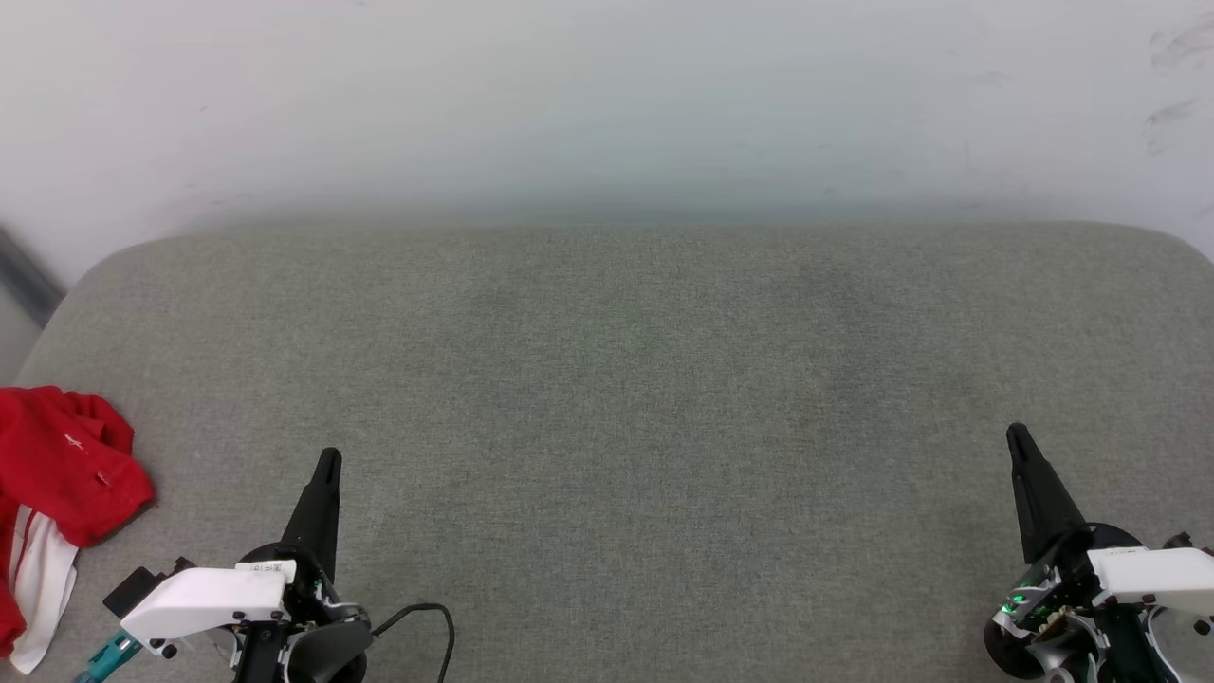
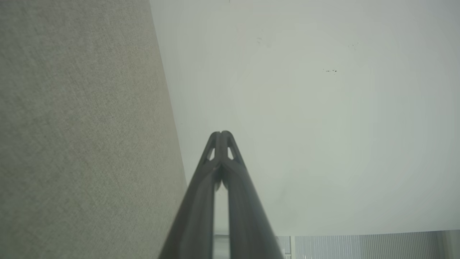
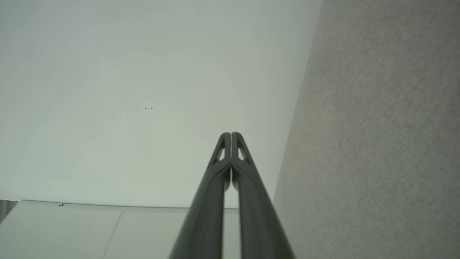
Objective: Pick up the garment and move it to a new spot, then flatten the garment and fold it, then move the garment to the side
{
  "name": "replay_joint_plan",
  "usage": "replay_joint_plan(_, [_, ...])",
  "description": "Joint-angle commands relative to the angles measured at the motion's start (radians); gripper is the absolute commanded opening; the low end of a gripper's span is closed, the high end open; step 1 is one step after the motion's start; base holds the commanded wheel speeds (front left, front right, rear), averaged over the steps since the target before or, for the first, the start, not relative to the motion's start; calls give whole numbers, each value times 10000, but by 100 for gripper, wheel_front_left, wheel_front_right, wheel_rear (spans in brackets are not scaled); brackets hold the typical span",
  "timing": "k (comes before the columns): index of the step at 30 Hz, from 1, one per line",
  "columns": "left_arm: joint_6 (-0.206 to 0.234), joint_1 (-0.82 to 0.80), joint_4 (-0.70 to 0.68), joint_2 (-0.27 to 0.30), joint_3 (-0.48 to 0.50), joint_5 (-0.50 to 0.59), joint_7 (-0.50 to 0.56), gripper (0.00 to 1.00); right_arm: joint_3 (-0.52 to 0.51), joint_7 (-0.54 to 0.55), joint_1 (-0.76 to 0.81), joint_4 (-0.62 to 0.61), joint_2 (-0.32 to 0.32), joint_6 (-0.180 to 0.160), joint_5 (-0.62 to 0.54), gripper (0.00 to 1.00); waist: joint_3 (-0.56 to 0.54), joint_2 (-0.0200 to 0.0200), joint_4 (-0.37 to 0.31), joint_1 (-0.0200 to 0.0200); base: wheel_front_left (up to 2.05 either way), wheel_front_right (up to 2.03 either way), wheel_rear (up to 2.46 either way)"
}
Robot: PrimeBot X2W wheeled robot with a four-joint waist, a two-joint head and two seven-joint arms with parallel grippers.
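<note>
Red garment (image 1: 62, 465) crumpled at lower left edge of grey cushion (image 1: 626, 408), left gripper (image 1: 328, 463) lower left, right gripper (image 1: 1019, 438) lower right, both closed and empty

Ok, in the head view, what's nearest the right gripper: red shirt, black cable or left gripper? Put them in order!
From the right gripper, all lie to its left:
1. black cable, by the left arm's base.
2. left gripper, just beyond the cable.
3. red shirt, at the far left edge.
</note>
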Motion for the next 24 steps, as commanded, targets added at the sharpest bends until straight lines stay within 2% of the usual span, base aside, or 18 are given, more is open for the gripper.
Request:
replay_joint_plan(1, [-39,-53,4,-10,19,1,16,0,-8,9,-113,13,42,-3,-60,0,0,0,0,0,0,0,0])
replay_joint_plan(20, [2,9,25,-2,-11,-2,-4,0,2,-5,16,20,0,0,-1,0,0,0,0,0,0,0,0])
replay_joint_plan(21, [2,44,90,-8,-28,-2,-9,100,8,-7,67,84,2,0,-1,100,0,0,0,0,0,0,0])
replay_joint_plan(24, [3,92,123,-22,-176,-2,-96,100,38,-97,177,87,6,-2,-31,100,3,0,-2,0,0,0,0])
